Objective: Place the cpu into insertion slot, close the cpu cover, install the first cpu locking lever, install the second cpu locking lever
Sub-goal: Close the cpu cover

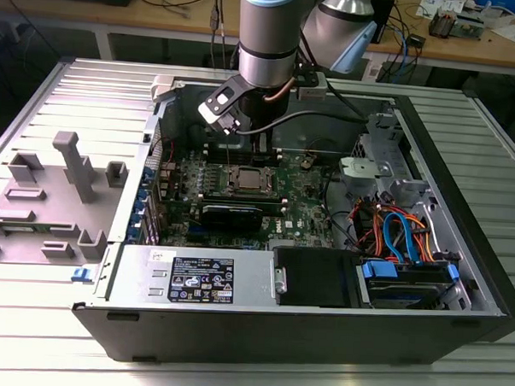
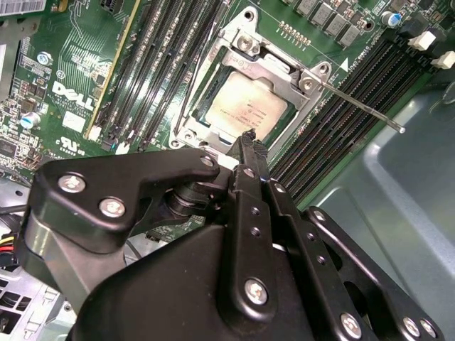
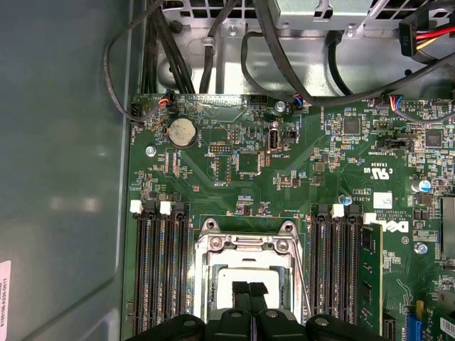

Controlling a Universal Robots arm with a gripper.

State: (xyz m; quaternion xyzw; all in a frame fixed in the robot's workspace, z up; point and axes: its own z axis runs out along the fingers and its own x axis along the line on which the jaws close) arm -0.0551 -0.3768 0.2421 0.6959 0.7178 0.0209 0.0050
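The cpu (image 2: 245, 114) lies flat in its socket on the green motherboard, its dull silver top showing through the window of the cpu cover (image 2: 245, 48). The cover rests down over the chip. A thin metal locking lever (image 2: 362, 108) sticks out from one socket corner over the memory slots. My gripper (image 2: 249, 140) hangs just above the socket edge with its black fingers pressed together and nothing between them. In the first wrist view the fingertips (image 3: 240, 290) sit over the cpu (image 3: 222, 278) inside the cover (image 3: 249, 244). The exterior view shows the arm above the socket (image 1: 245, 180).
Memory slots (image 3: 160, 273) flank the socket on both sides. A coin battery (image 3: 181, 132) and cables (image 3: 178, 64) lie toward the case wall. The open computer case (image 1: 460, 245) holds a power supply (image 1: 198, 278) and drive with blue cables (image 1: 405, 242). A grey fixture (image 1: 66, 180) stands at the exterior view's left.
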